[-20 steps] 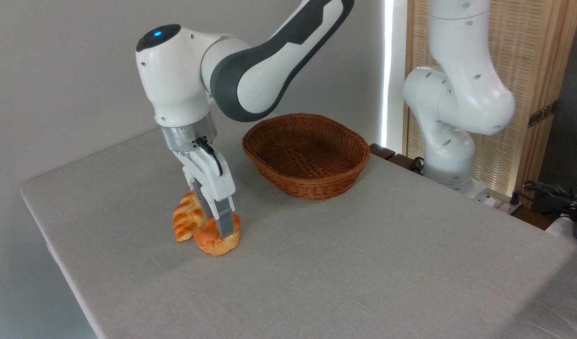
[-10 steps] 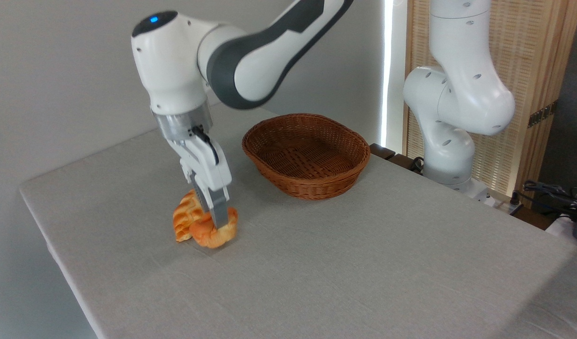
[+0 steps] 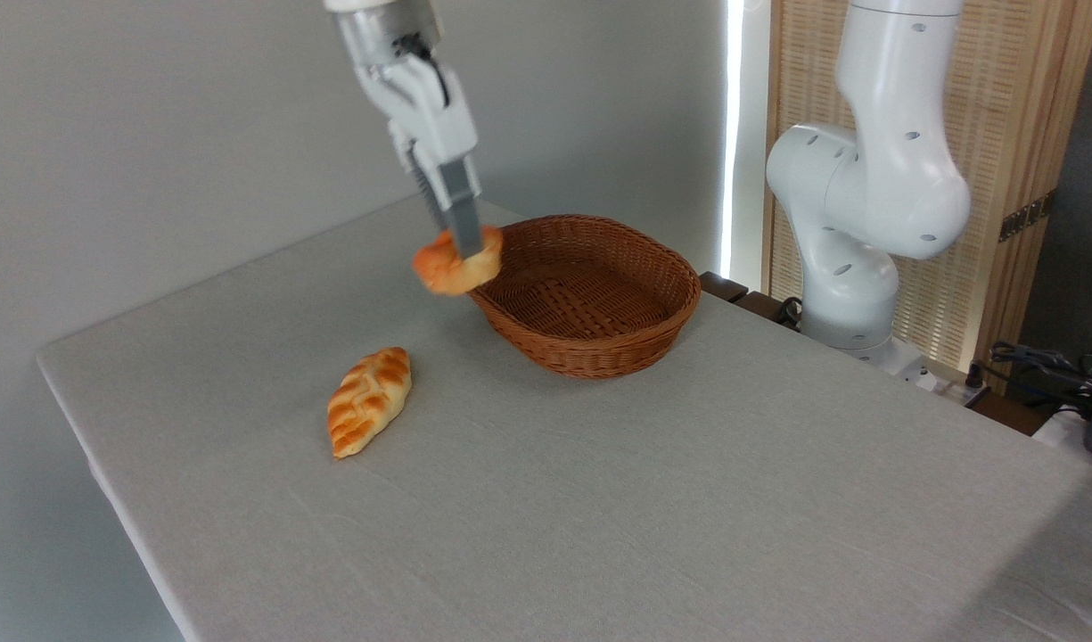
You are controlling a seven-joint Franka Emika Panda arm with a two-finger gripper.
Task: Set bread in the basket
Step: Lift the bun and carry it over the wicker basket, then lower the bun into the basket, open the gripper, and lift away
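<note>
Bread point(image 3: 456, 264) now aloft, seemingly beside basket point(image 3: 590, 343)

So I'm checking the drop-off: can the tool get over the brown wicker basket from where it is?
Probably yes. The tool holds the small round orange-brown bun in the air beside the oval brown woven wicker basket, whose open, empty inside has nothing above it.

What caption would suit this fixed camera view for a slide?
Panda arm's fingers hold the muffin-shaped bun in the air beside the wicker basket; a braided loaf lies on the table.
</note>
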